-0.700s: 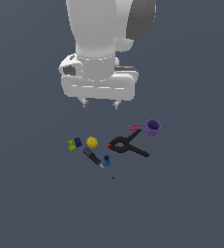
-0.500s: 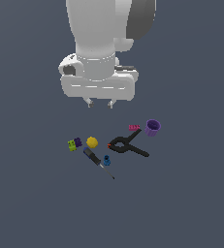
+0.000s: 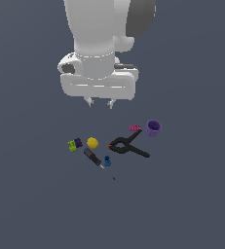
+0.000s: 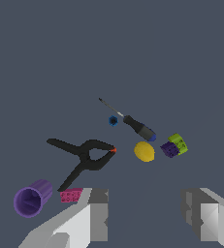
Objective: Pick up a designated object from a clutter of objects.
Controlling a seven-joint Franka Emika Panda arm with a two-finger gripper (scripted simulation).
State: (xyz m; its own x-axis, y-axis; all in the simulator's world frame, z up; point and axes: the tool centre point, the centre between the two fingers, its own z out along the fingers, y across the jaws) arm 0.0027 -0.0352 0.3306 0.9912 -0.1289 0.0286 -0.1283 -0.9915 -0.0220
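Approach step, nothing grasped yet; gripper (image 3: 100,103) hangs above the pile with its jaws spread apart and empty, well clear of everything.

Target is the purple cup (image 3: 153,128); taking the black clamp (image 3: 127,147) as landmark, the cup sits just past the tip of one clamp handle, with the pink ridged piece (image 3: 135,128) beside that handle's tip, close to both; in the wrist view the cup (image 4: 32,198) looks tipped with its mouth facing the camera; can't confirm from the exterior view.

Yellow ball (image 3: 92,142), screwdriver (image 3: 97,162), blue bit (image 3: 107,160) and green-purple block (image 3: 75,144) all lie on the clamp's far side from the cup, out of the way.

Next move, my read: shift sideways over the cup, line the fingers across its wall, descend; main risk is clipping the pink piece or the clamp handle.
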